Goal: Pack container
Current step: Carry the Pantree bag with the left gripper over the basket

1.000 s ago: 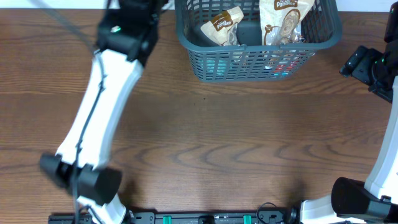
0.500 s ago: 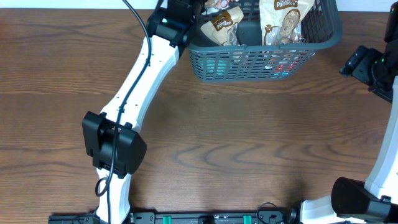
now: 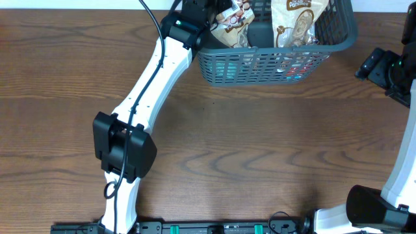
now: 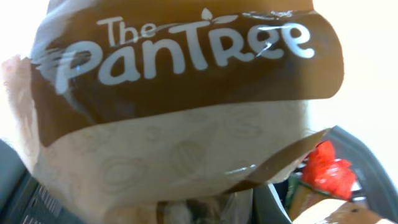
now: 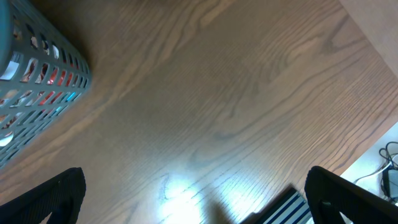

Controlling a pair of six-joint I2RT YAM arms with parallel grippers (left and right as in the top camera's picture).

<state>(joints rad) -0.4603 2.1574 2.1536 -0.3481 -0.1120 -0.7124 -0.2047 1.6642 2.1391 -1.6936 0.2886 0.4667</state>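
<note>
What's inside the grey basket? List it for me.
In the container: a large Pantree packet, a smaller Pantree packet at left, red wrappers and teal wrappers behind the lattice. The floor beneath is hidden.

A brown wood-grain table (image 3: pixel 273 149) fills the right wrist view; a bright light glare (image 5: pixel 177 186) sits near its corner, pale floor (image 5: pixel 379 43) beyond.

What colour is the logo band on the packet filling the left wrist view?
Dark brown with white lettering, on a beige plastic snack packet; left wrist view.
</note>
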